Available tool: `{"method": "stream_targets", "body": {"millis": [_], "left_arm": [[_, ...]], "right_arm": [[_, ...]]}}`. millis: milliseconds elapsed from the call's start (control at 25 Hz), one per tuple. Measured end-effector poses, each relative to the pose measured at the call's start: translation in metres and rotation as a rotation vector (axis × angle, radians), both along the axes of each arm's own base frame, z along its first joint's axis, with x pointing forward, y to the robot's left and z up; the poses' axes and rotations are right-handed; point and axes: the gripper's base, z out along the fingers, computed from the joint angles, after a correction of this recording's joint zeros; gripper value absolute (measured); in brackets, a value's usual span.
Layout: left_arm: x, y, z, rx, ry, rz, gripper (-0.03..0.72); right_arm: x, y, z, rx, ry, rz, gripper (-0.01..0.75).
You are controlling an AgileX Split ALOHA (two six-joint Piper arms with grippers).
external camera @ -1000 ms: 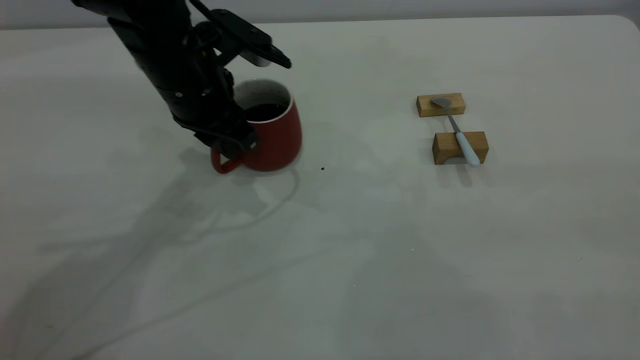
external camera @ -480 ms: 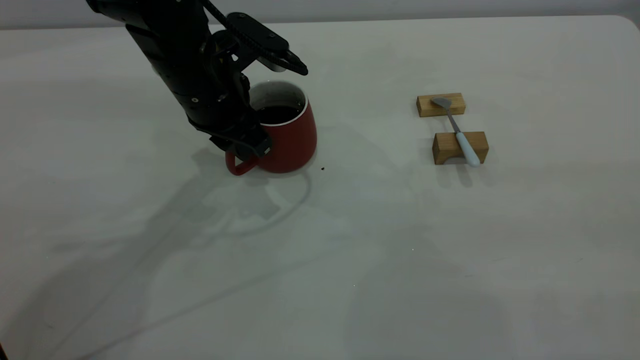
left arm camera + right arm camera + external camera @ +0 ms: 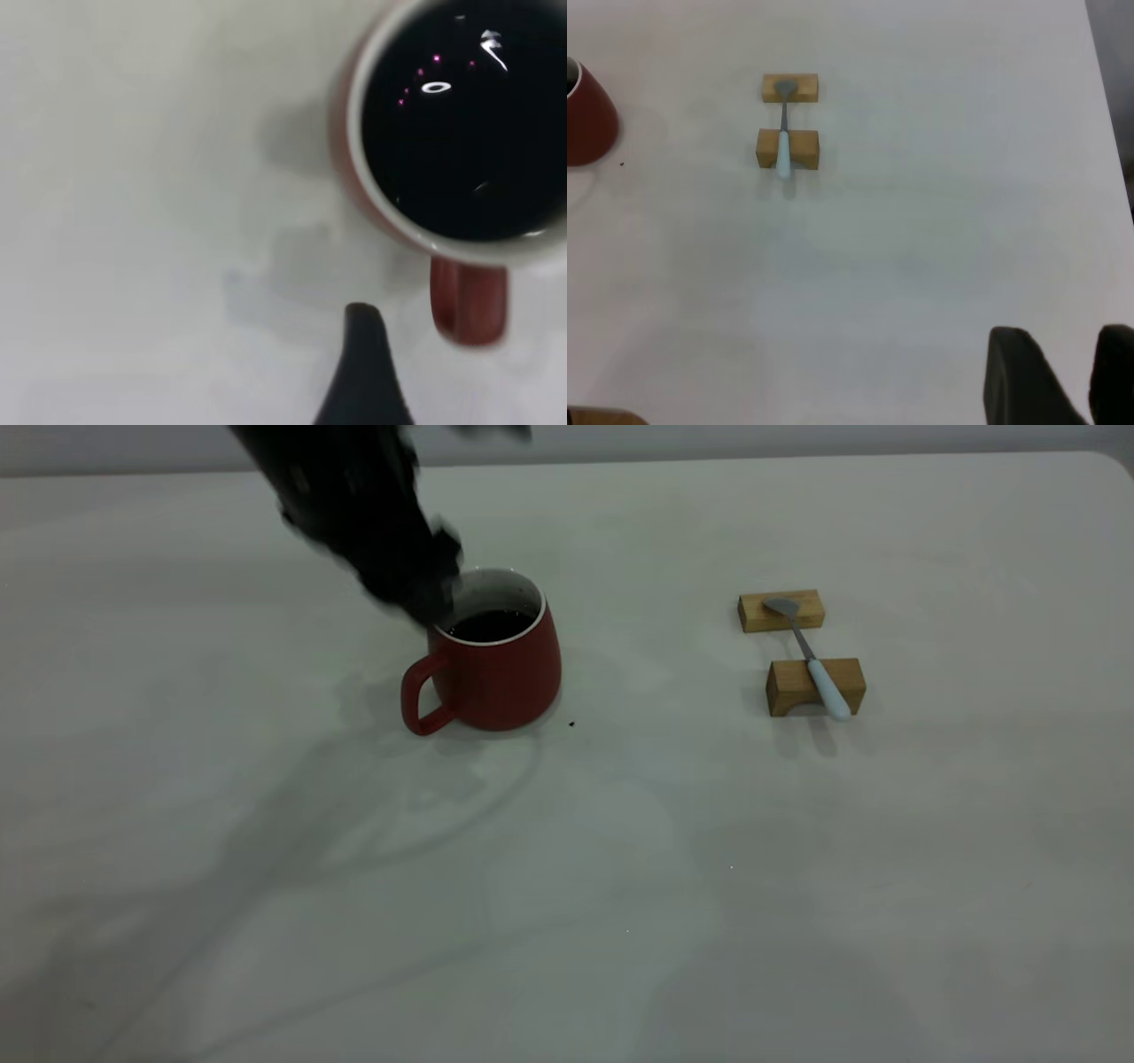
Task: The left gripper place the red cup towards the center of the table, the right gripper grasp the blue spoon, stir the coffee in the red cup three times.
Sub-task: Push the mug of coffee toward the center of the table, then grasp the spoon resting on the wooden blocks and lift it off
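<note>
My left gripper (image 3: 425, 593) hangs blurred above the far-left rim of the red cup (image 3: 496, 664), off the handle and holding nothing; its jaws stand fully open, though the left wrist view shows only one finger (image 3: 365, 372) beside the handle. The cup sits upright on the table (image 3: 567, 886), a little left of centre, coffee (image 3: 485, 624) dark inside. I judge the placing done, so the step in hand is clearing this arm; I would lift straight up and away from the rim, so as not to clip it or jolt the liquid. Well to the right, the blue spoon (image 3: 815, 664) lies bridged across two wooden blocks (image 3: 797, 646), bowl on the far one and handle overhanging the near one; I would take it by the handle. My right gripper (image 3: 1059, 376) waits high and well back from the spoon, jaws slightly parted and empty. The left arm's upper part is cut off in the exterior view.
</note>
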Motion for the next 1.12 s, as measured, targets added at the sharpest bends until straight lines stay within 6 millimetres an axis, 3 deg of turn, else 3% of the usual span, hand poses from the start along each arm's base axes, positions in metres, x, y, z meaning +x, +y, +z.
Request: {"method": "stream_targets", "body": {"millis": [160, 240, 520, 640, 840, 1000, 1120], "left_arm": [[-0.02, 0.012, 0.076, 0.002, -0.048, 0.008, 0.58], [-0.04, 0.023, 0.117, -0.009, -0.059, 0.047, 0.537], [-0.116, 0.063, 0.21, -0.043, -0.067, 0.172, 0.43], [-0.152, 0.081, 0.231, -0.026, 0.0, 0.247, 0.4], [-0.194, 0.102, 0.255, -0.156, -0.087, 0.385, 0.366], [-0.237, 0.124, 0.25, -0.204, -0.141, 0.399, 0.356], [-0.275, 0.149, 0.234, -0.25, -0.192, 0.471, 0.355]], "right_arm": [[0.0, 0.0, 0.0, 0.0, 0.0, 0.0, 0.237], [0.0, 0.0, 0.0, 0.0, 0.0, 0.0, 0.237], [0.0, 0.0, 0.0, 0.0, 0.0, 0.0, 0.237], [0.0, 0.0, 0.0, 0.0, 0.0, 0.0, 0.237], [0.0, 0.0, 0.0, 0.0, 0.0, 0.0, 0.237], [0.0, 0.0, 0.0, 0.0, 0.0, 0.0, 0.237], [0.0, 0.0, 0.0, 0.0, 0.0, 0.0, 0.238]]}}
